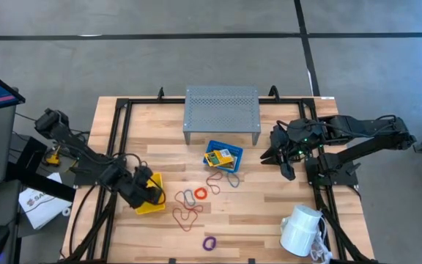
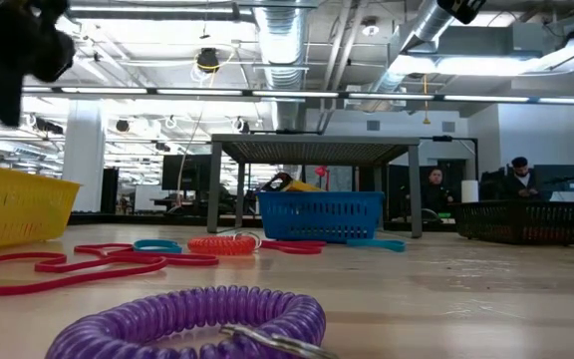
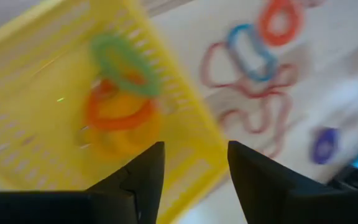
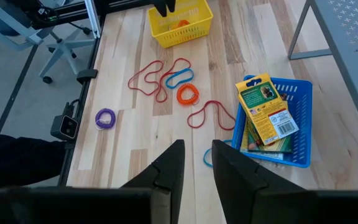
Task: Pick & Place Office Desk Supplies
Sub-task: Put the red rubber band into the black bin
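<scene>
The left gripper (image 3: 191, 177) is hovering over the yellow bin (image 1: 152, 196), jaws parted and empty; a green loop (image 3: 124, 56) is lying inside. Next: fetching another loop (image 1: 200, 193). The right gripper (image 4: 196, 162), narrowly parted and empty, is waiting near the blue bin (image 1: 218, 150).

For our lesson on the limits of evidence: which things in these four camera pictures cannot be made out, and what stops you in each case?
- Yellow bin, high view: the left tool covers its contents.
- Loops in that bin, green loop, left wrist view: blurred, so their count is uncertain.
- Yellow packets in the blue bin, right wrist view: print too small to read.
- White mug, low view: outside the frame.
- Left tool, low view: only a dark blur.
</scene>
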